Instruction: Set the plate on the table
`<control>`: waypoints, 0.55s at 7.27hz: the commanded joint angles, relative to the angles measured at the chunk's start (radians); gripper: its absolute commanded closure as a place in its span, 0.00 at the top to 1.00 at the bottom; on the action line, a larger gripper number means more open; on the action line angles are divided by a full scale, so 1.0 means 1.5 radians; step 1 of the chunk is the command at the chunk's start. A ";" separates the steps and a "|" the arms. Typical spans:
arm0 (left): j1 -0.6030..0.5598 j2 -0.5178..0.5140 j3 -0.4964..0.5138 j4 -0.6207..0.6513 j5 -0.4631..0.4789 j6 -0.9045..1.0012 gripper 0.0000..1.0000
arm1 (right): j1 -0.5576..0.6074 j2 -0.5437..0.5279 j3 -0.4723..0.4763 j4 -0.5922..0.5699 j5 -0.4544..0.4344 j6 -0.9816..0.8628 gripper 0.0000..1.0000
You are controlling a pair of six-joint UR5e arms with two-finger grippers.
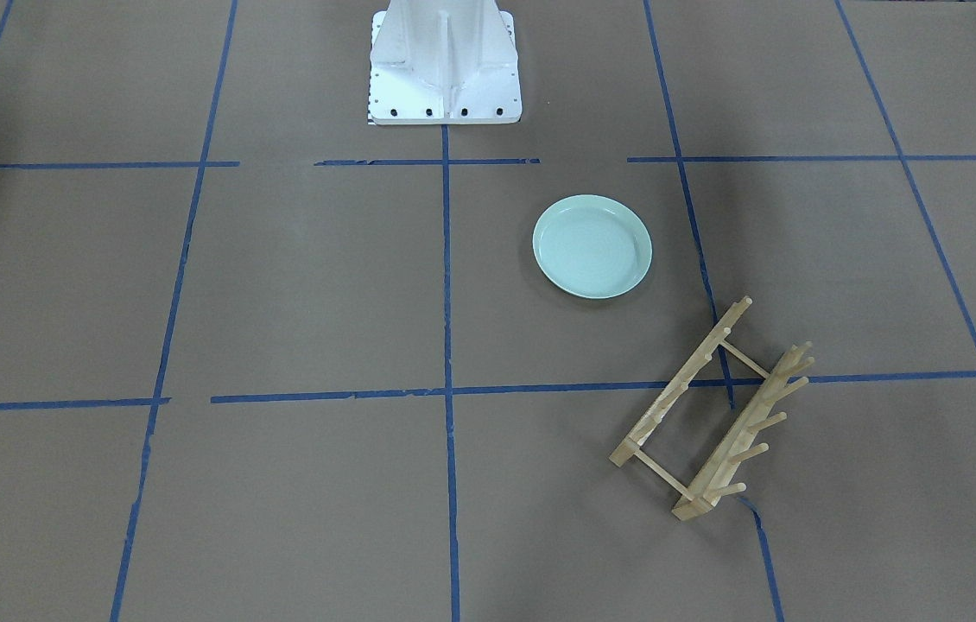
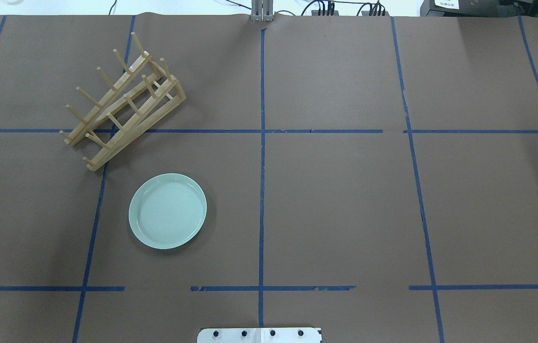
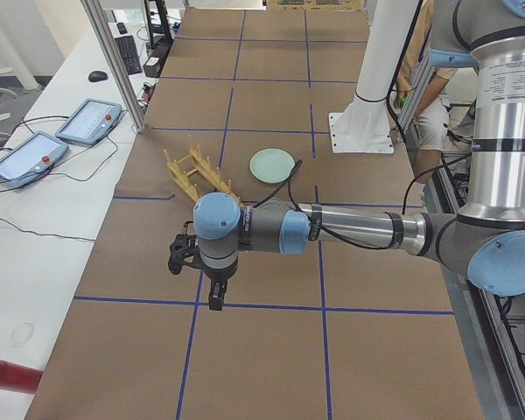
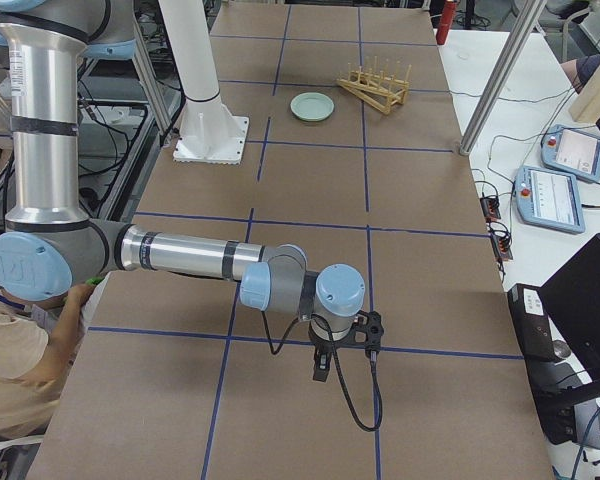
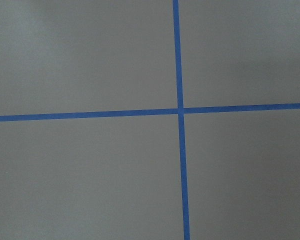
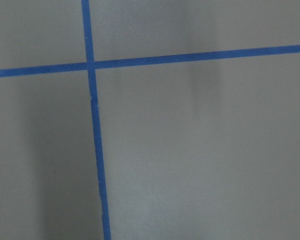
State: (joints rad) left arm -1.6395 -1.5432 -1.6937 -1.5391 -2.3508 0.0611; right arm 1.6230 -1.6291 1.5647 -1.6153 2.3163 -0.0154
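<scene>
The pale mint-green plate [image 1: 592, 246] lies flat on the brown paper-covered table [image 1: 281, 285], rim up and empty; it also shows in the overhead view [image 2: 167, 211] and both side views [image 3: 272, 164] [image 4: 312, 106]. Neither gripper is near it. My left gripper [image 3: 215, 302] shows only in the exterior left view, hanging high over the table far from the plate. My right gripper [image 4: 321, 372] shows only in the exterior right view, low over the opposite end. I cannot tell whether either is open or shut. Both wrist views show only paper and blue tape.
The light wooden pegged rack [image 1: 712, 415] [image 2: 121, 105] stands empty just beyond the plate. The white robot base [image 1: 445, 69] is at the table's robot side. Teach pendants [image 3: 87, 122] [image 4: 555, 195] lie on side benches. A person [image 4: 20, 380] sits beside the right arm.
</scene>
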 commanded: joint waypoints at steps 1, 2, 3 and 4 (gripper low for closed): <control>0.000 0.003 -0.001 0.001 0.002 -0.003 1.00 | 0.000 0.000 0.000 0.000 0.000 0.000 1.00; 0.001 0.009 -0.003 -0.002 -0.004 -0.002 1.00 | 0.000 0.000 0.000 0.000 0.000 0.000 1.00; 0.001 0.010 -0.001 -0.002 -0.004 -0.002 1.00 | 0.000 0.000 -0.001 0.000 0.000 0.000 1.00; 0.000 0.011 0.000 -0.003 -0.003 -0.003 1.00 | 0.000 0.000 0.000 0.000 0.000 0.000 1.00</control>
State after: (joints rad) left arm -1.6387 -1.5293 -1.6951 -1.5415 -2.3548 0.0579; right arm 1.6229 -1.6291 1.5641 -1.6153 2.3163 -0.0153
